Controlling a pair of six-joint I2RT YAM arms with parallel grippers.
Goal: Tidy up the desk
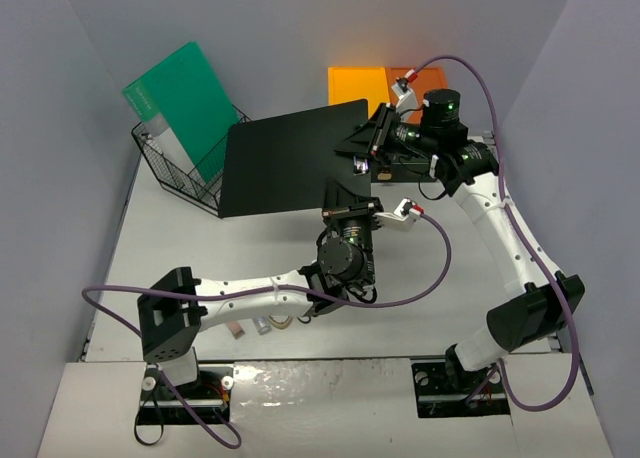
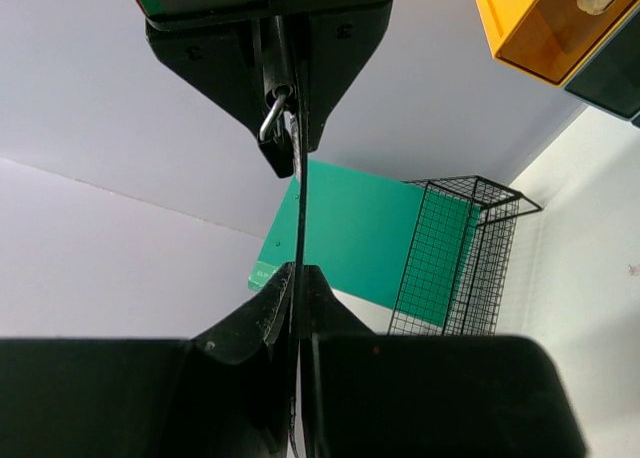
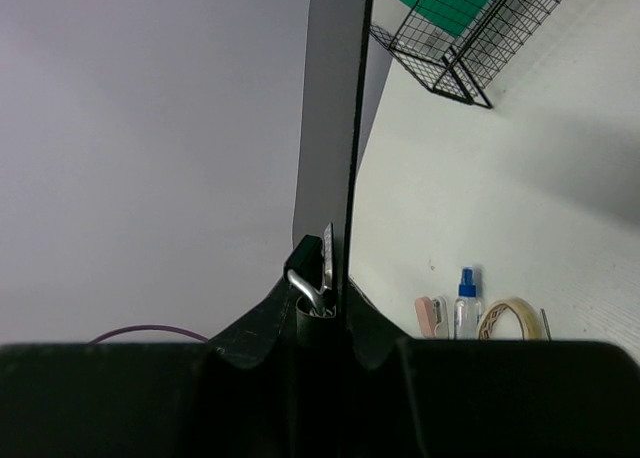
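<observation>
A black clipboard [image 1: 290,158] hangs flat above the white desk [image 1: 190,253], held by both arms. My left gripper [image 1: 350,200] is shut on its near right edge; in the left wrist view the clipboard [image 2: 299,193] runs edge-on between the left gripper [image 2: 298,283] jaws. My right gripper [image 1: 373,146] is shut on the clipboard's right end at the metal clip [image 3: 313,270]. In the right wrist view the clipboard [image 3: 336,108] stands edge-on out of the right gripper [image 3: 330,303].
A black wire basket [image 1: 185,178] at the back left holds a green folder [image 1: 180,103]. An orange-topped drawer unit [image 1: 362,83] sits at the back. A pink item [image 3: 430,316], a small spray bottle [image 3: 465,303] and a tape roll [image 3: 510,318] lie near the left arm.
</observation>
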